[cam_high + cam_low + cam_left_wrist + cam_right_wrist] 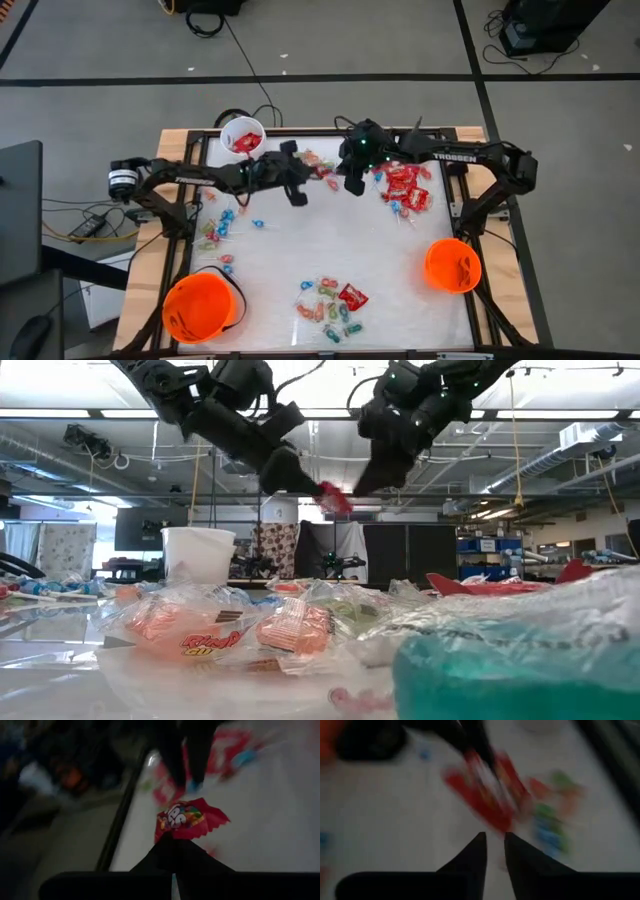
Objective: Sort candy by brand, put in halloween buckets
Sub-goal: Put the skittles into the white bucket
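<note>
While both arms meet high over the far middle of the tabletop (300, 250), this is how it stands.

Left gripper (322, 172): raised off the tabletop at about 12 o'clock from its centre; fingers (175, 855) pinched tight on a red packet (187, 820), which sticks out past their tips.

Right gripper (352, 185): just beside the left one, tip to tip; fingers (475, 852) a little apart, a narrow gap between them, nothing in them; the red packet hangs just ahead of them in the other arm's grip.

Red packet, from table height: up in the air between the two grippers (335, 500).

White pail (241, 136): at the far edge, about 11 o'clock, with red packets inside.

Left orange pail (198, 308): near corner at 7 o'clock; what it holds, I cannot tell.

Right orange pail (452, 265): near the right edge at about 4 o'clock.

Red pile (405, 187): loose packets at 2 o'clock, right of the grippers.

Lollipops (220, 228): scattered along the left side at 9 o'clock.

Mixed sweets (330, 303): a cluster at 6 o'clock, pastel pieces with one red packet among them.
</note>
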